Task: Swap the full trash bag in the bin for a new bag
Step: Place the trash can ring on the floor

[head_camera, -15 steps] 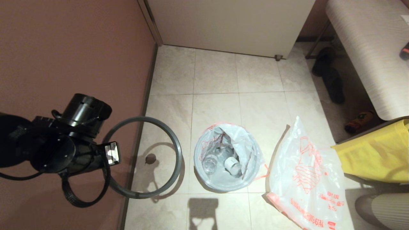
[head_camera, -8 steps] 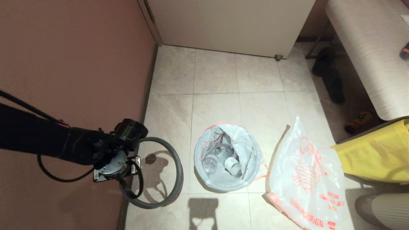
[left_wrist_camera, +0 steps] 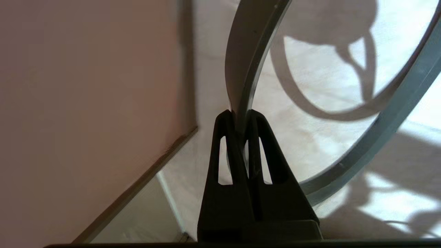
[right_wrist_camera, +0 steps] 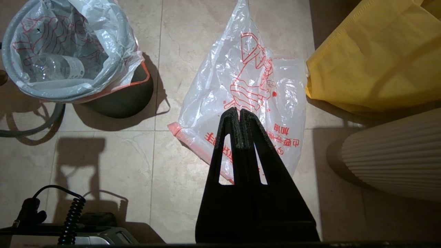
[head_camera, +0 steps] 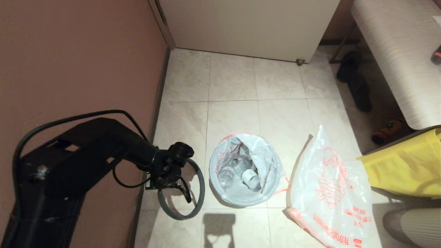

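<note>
My left gripper (left_wrist_camera: 240,113) is clamped on the grey rim ring (head_camera: 198,193), its two fingers pressed together on the thin edge of the hoop. I hold it low over the floor tiles (head_camera: 234,79) beside the wall (head_camera: 79,58), just left of the bin (right_wrist_camera: 117,100). The full trash bag (head_camera: 244,168) sits in the bin with its hem folded over the lip and bottles (head_camera: 227,175) showing inside. The new bag (head_camera: 330,193) lies flat on the floor to the right of the bin, close to the yellow fabric bag (head_camera: 406,165). My right gripper (right_wrist_camera: 239,112) hangs above the new bag with its fingers together and nothing between them.

The risk I see is the ring. I grip it only at one narrow spot, so it may twist or slip out as I set it down. If released on edge it could roll against the bin or tip toward the wall.

The left wrist view shows the pinch on the ring, which the head view hides behind the wrist. The right wrist view shows the dark side of the bin under the bag's overhang, while the head view shows only its bag-lined mouth. The head view and the right wrist view both show part of the ring, the bin and both bags together.
</note>
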Robot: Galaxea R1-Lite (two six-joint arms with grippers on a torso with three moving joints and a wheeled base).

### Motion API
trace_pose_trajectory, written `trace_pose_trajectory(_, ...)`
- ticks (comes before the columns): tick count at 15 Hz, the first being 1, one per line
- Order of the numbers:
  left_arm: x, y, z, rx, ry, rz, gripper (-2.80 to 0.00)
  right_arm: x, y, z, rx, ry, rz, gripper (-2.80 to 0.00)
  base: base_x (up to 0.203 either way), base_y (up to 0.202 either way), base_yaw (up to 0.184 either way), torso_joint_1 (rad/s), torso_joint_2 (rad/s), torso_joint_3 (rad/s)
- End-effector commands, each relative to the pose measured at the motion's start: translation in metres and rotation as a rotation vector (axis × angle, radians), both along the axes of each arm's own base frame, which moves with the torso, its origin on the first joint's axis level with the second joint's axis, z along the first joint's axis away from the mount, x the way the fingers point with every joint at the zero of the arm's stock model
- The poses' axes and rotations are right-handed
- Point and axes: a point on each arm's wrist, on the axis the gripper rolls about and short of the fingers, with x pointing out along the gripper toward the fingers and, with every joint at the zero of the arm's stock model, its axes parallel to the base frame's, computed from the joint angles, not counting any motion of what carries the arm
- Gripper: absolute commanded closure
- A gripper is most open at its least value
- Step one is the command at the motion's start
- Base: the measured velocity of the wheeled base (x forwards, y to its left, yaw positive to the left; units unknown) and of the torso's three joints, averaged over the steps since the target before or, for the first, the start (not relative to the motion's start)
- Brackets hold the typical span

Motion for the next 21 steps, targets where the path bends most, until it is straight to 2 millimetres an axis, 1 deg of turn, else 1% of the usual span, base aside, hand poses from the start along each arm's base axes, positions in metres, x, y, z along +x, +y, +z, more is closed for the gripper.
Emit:
trace_pose_trajectory(1,0.015,-0.011,-0.032,-0.036,0.042,-0.029,0.00,0.000,0.000,0.000,0.000,0.000,0.001,0.00,0.000,0.000,0.000,0.000,0.00,0.000)
trace_pose_trajectory(3,0.021,-0.012,-0.047,-0.040,0.061,-0.033,0.00,0.000,0.000,0.000,0.000,0.001,0.001,0.00,0.000,0.000,0.000,0.000,0.00,0.000)
trace_pose_trajectory(5,0.028,-0.012,-0.058,-0.028,0.069,-0.040,0.00,0.000,0.000,0.000,0.000,0.001,0.001,0.00,0.000,0.000,0.000,0.000,0.00,0.000)
trace_pose_trajectory(6,0.032,-0.012,-0.066,-0.013,0.075,-0.041,0.00,0.000,0.000,0.000,0.000,0.000,0.001,0.00,0.000,0.000,0.000,0.000,0.00,0.000)
trace_pose_trajectory(7,0.035,-0.011,-0.074,0.042,0.071,-0.027,0.00,0.000,0.000,0.000,0.000,-0.001,0.001,0.00,0.000,0.000,0.000,0.000,0.00,0.000)
trace_pose_trajectory(8,0.038,-0.009,-0.078,0.112,0.066,-0.013,0.00,0.000,0.000,0.000,0.000,0.001,0.001,0.00,0.000,0.000,0.000,0.000,0.00,0.000)
trace_pose_trajectory(9,0.039,-0.008,-0.082,0.134,0.073,-0.018,0.00,0.000,0.000,0.000,0.000,-0.001,0.001,0.00,0.000,0.000,0.000,0.000,0.00,0.000)
trace_pose_trajectory(11,0.043,-0.008,-0.093,0.141,0.084,-0.021,0.00,0.000,0.000,0.000,0.000,0.001,0.001,0.00,0.000,0.000,0.000,0.000,0.00,0.000)
trace_pose_trajectory(13,0.048,0.002,-0.101,0.148,0.096,-0.003,0.00,0.000,0.000,0.000,0.000,0.001,0.001,0.00,0.000,0.000,0.000,0.000,0.00,0.000)
trace_pose_trajectory(14,0.048,0.005,-0.101,0.148,0.098,0.004,0.00,0.000,0.000,0.000,0.000,-0.001,0.001,0.00,0.000,0.000,0.000,0.000,0.00,0.000)
trace_pose_trajectory(15,0.048,0.009,-0.100,0.146,0.096,0.013,-2.80,0.000,0.000,0.000,0.000,0.001,0.001,0.00,0.000,0.000,0.000,0.000,0.00,0.000)
trace_pose_trajectory(16,0.048,0.010,-0.098,0.145,0.094,0.018,-2.80,0.000,0.000,0.000,0.000,-0.001,0.001,0.00,0.000,0.000,0.000,0.000,0.00,0.000)
trace_pose_trajectory(18,0.043,0.013,-0.086,0.145,0.093,0.024,-2.80,0.000,0.000,0.000,0.000,-0.001,0.001,0.00,0.000,0.000,0.000,0.000,0.00,0.000)
trace_pose_trajectory(21,0.032,0.015,-0.061,0.139,0.078,0.026,-2.80,0.000,0.000,0.000,0.000,-0.001,0.001,0.00,0.000,0.000,0.000,0.000,0.00,0.000)
